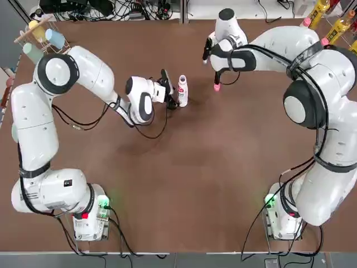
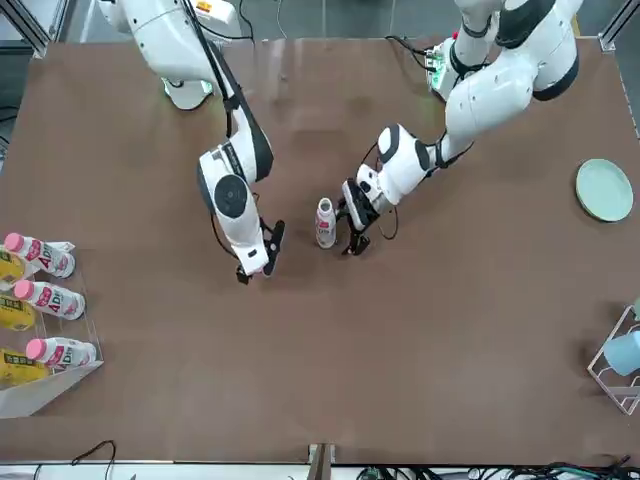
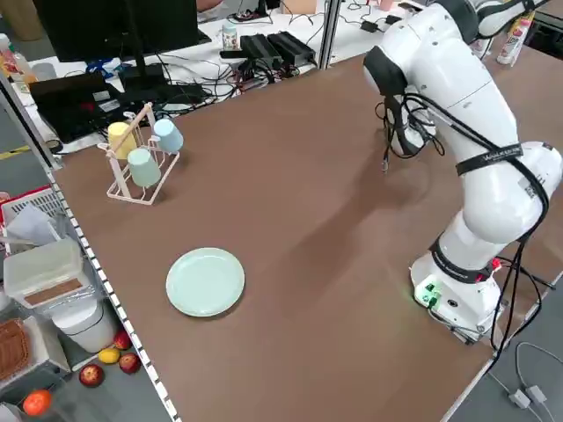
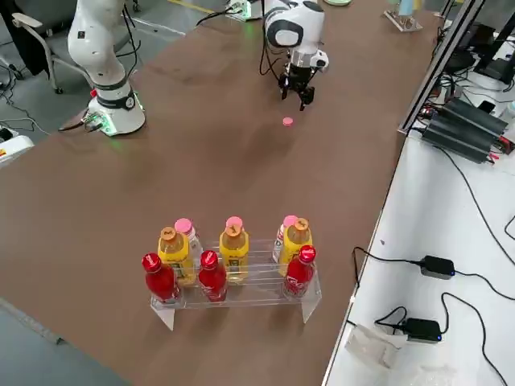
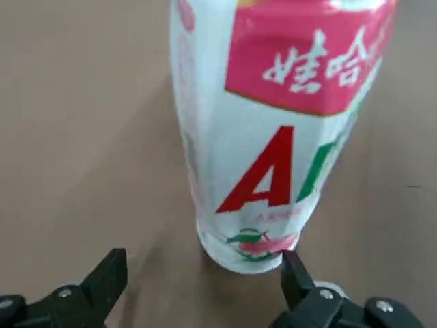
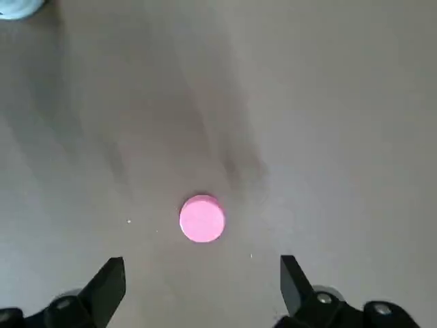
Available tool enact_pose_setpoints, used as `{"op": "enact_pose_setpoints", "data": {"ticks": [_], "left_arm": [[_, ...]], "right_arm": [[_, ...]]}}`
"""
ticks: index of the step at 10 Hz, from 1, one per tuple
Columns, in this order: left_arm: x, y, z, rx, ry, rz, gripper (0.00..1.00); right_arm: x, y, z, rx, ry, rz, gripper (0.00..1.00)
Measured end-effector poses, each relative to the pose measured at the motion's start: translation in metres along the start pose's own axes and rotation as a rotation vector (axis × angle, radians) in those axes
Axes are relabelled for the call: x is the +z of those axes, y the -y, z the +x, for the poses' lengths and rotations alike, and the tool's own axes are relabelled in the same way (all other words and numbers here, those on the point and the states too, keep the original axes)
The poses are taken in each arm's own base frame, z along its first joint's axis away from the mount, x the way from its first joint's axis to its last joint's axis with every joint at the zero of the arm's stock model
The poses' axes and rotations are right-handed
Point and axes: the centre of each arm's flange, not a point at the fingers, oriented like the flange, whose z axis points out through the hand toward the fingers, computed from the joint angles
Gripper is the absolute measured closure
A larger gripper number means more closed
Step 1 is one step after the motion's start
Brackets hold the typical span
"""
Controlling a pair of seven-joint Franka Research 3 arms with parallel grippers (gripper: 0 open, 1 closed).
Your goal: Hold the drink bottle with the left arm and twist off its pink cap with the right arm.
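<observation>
Two grippers inspected: left (image 5: pixel 204 251), fingers wide open, holding nothing, beside the uncapped bottle (image 1: pixel 182 91), which stands upright on the table (image 1: pixel 184 184); right (image 6: pixel 203 257), wide open, empty, above the pink cap (image 6: pixel 202 219), not touching it.

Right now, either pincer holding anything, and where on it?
Nothing held: left pincer open by the bottle, right pincer open above the cap.
</observation>
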Motion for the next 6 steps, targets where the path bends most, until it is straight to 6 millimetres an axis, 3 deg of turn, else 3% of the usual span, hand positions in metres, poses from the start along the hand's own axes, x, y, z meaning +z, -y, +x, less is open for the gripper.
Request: {"op": "enact_pose_setpoints", "data": {"ticks": [3,4,6], "left_arm": [[-0.029,0.035,0.0,-0.02,0.027,0.0,0.0],[-0.038,0.042,0.004,-0.032,0.035,0.0,0.0],[-0.045,0.042,0.013,-0.106,0.048,-0.014,0.0]], "right_arm": [[-0.074,-0.013,-0.024,0.049,0.004,0.02,0.0],[-0.09,-0.015,-0.031,0.061,-0.006,0.018,0.0],[-0.102,-0.025,-0.038,0.088,-0.023,0.004,0.0]]}}
